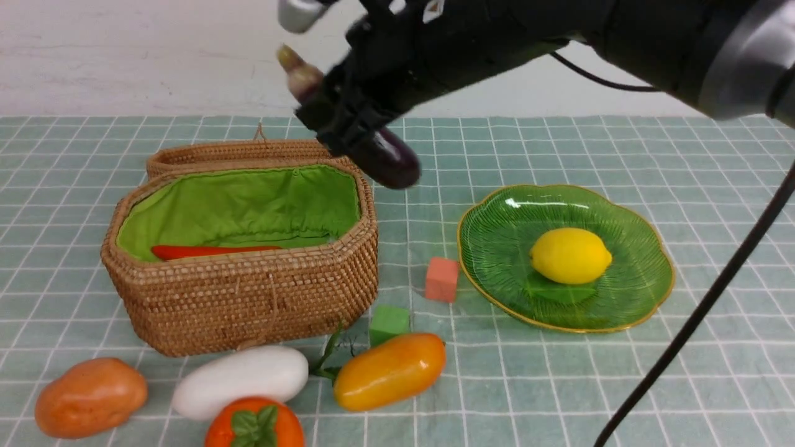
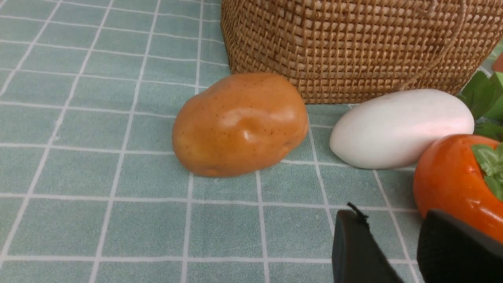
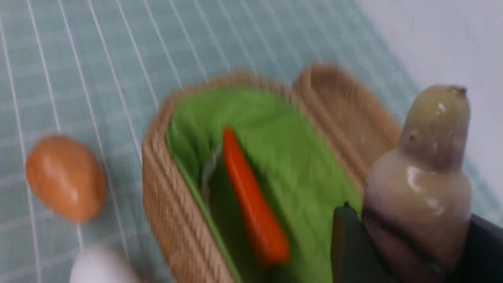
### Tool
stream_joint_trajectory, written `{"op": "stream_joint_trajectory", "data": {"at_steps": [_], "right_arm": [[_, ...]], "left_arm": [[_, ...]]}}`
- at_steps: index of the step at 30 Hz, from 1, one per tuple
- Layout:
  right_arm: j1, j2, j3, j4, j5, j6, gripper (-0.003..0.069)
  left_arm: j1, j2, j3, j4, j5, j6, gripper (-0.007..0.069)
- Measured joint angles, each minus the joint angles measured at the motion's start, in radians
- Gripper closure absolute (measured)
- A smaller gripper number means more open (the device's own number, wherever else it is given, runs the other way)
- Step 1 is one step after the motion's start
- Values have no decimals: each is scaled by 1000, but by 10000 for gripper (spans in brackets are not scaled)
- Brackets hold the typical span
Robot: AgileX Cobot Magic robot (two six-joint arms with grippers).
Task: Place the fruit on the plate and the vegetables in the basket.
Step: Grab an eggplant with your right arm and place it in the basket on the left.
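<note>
Above the basket's far right corner, the right gripper is clamped on the dark purple eggplant, which hangs tilted in the air. A red pepper lies inside the basket. The lemon sits on the plate. The potato, white radish, persimmon and mango lie in front of the basket. The left gripper is beside the persimmon, its jaws apart and empty.
</note>
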Motion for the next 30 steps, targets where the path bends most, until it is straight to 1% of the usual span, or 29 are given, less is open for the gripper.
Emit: {"op": "stream_joint_trajectory", "data": {"at_steps": [1, 2, 3, 4, 5, 6, 8, 9, 11, 14, 16, 18, 19, 20, 23, 24, 26, 27, 30], "right_arm": [[0, 2, 0, 16, -10, -19, 372], [12, 13, -1, 81, -45, -93, 372], [31, 42, -3, 229, -102, -245, 372], [41, 65, -5, 305, -121, -314, 372], [45, 74, -5, 319, -124, -326, 372], [54, 110, -5, 411, -143, -396, 372], [57, 170, -5, 510, -176, -458, 372], [57, 175, -5, 516, -182, -461, 372], [56, 230, -5, 564, -263, -472, 372], [54, 263, -3, 580, -319, -454, 371], [54, 267, -3, 588, -329, -423, 337], [54, 266, -3, 591, -333, -399, 253], [54, 266, -3, 592, -332, -381, 189], [54, 266, -3, 592, -332, -379, 179], [54, 265, -3, 592, -289, -361, 25], [54, 262, -3, 589, -255, -360, -2], [54, 248, -3, 568, -170, -360, -17], [54, 248, -3, 565, -159, -360, -17], [54, 191, -3, 472, 52, -356, 7]], "left_arm": [[0, 0, 0, 0, 0, 0, 386], [0, 0, 0, 0, 0, 0, 386], [0, 0, 0, 0, 0, 0, 386], [0, 0, 0, 0, 0, 0, 386], [0, 0, 0, 0, 0, 0, 386], [0, 0, 0, 0, 0, 0, 386], [0, 0, 0, 0, 0, 0, 386], [0, 0, 0, 0, 0, 0, 386], [0, 0, 0, 0, 0, 0, 386], [0, 0, 0, 0, 0, 0, 386], [0, 0, 0, 0, 0, 0, 386], [0, 0, 0, 0, 0, 0, 386], [0, 0, 0, 0, 0, 0, 386], [0, 0, 0, 0, 0, 0, 386], [0, 0, 0, 0, 0, 0, 386], [0, 0, 0, 0, 0, 0, 386], [0, 0, 0, 0, 0, 0, 386], [0, 0, 0, 0, 0, 0, 386], [0, 0, 0, 0, 0, 0, 386]]}}
